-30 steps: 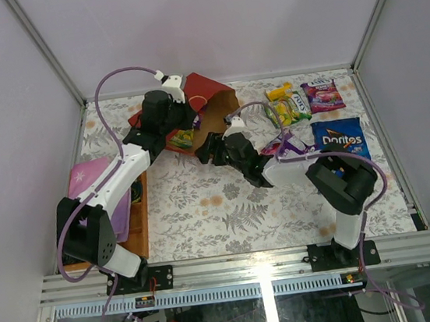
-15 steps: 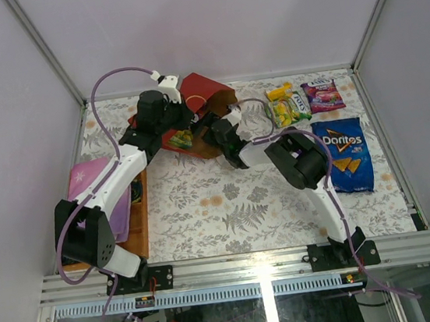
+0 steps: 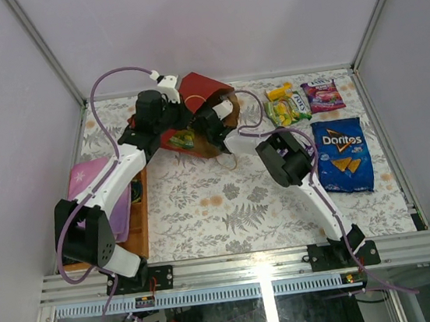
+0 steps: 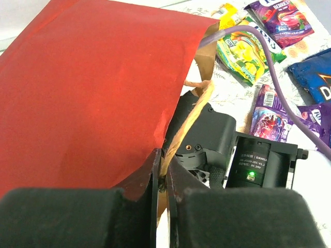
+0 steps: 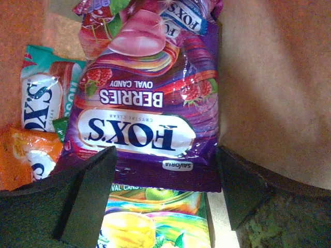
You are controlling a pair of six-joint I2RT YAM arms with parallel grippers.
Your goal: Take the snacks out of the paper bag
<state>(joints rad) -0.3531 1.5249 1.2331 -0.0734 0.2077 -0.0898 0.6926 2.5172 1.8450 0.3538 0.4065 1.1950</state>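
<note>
You'll see the paper bag is matt red paper outside and rougher brown kraft inside. Its handle is twisted tan cord and looks fibrous. Inside the bag, the Fox's Berries packet is glossy purple plastic, lightly wrinkled, and the orange packet beside it shines the same. Right of the bag, the Doritos bag is glossy film. Under the bag, the desk has a matt floral print.
</note>
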